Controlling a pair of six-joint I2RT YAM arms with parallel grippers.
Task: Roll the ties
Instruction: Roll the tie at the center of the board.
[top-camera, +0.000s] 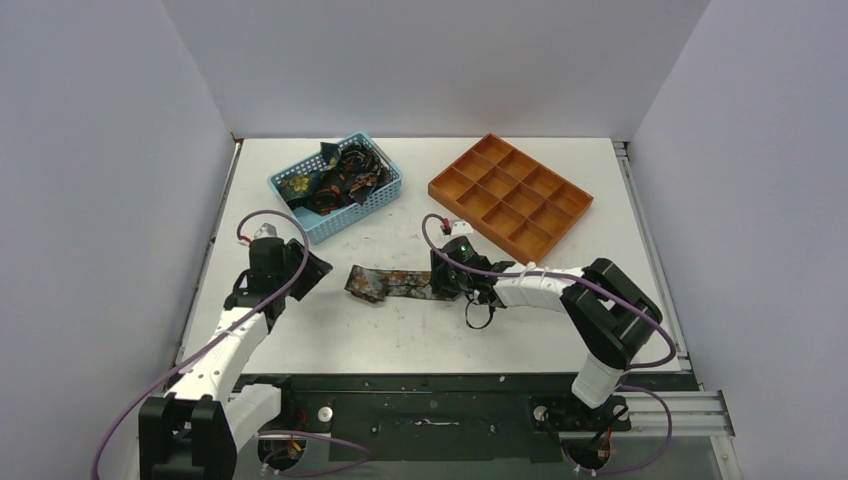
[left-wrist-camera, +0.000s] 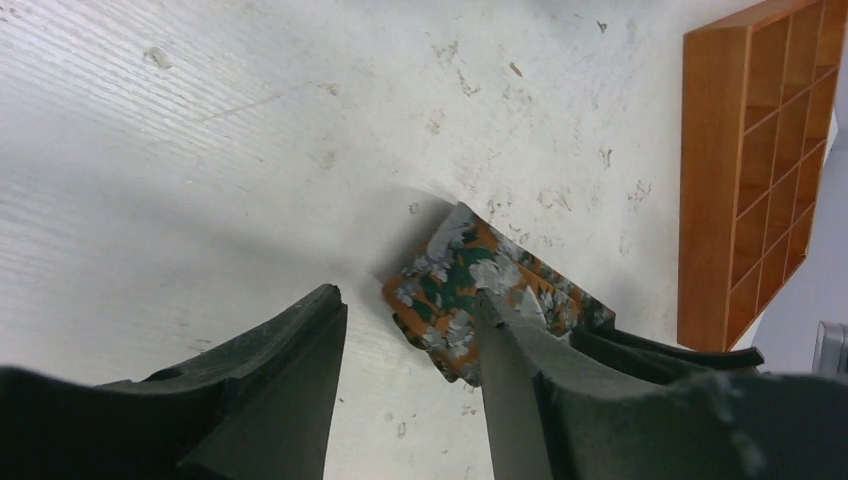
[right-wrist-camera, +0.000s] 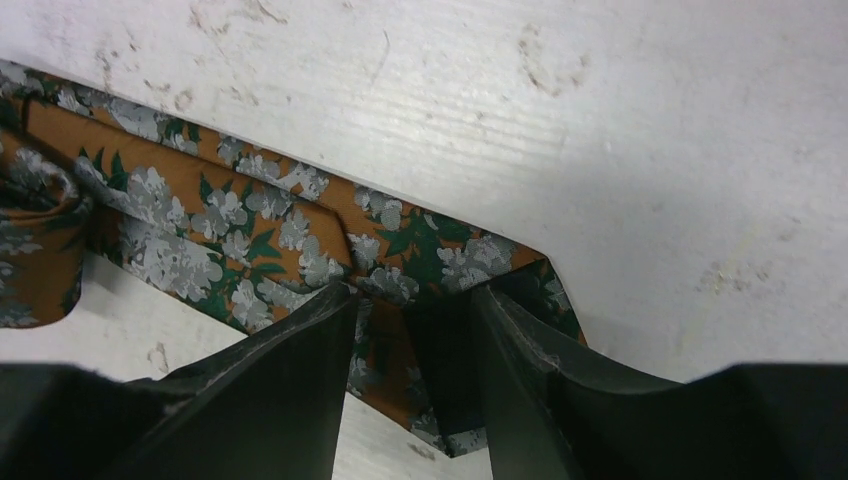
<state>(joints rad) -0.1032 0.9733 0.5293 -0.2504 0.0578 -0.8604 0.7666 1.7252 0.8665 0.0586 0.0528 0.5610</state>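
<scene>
Floral tie (top-camera: 385, 283) lay not yet rolled; other ties (top-camera: 345, 172) sat in blue mesh basket (top-camera: 365, 208). Left gripper (left-wrist-camera: 410, 305) gaped, empty; right gripper (right-wrist-camera: 415, 295) gaped astride tie's right end

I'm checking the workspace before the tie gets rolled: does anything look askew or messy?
The tie lies rumpled and partly folded over on itself instead of stretched flat. The table shows scuffs and stains around it. Nothing looks spilled or broken.

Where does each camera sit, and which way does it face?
Top external: above and behind, looking down on the table; left gripper and right gripper show.
Left wrist: on left arm, facing tie and orange tray past own fingers.
Right wrist: on right arm, facing down at tie between own fingers.
Shared: the tie, in all three.
</scene>
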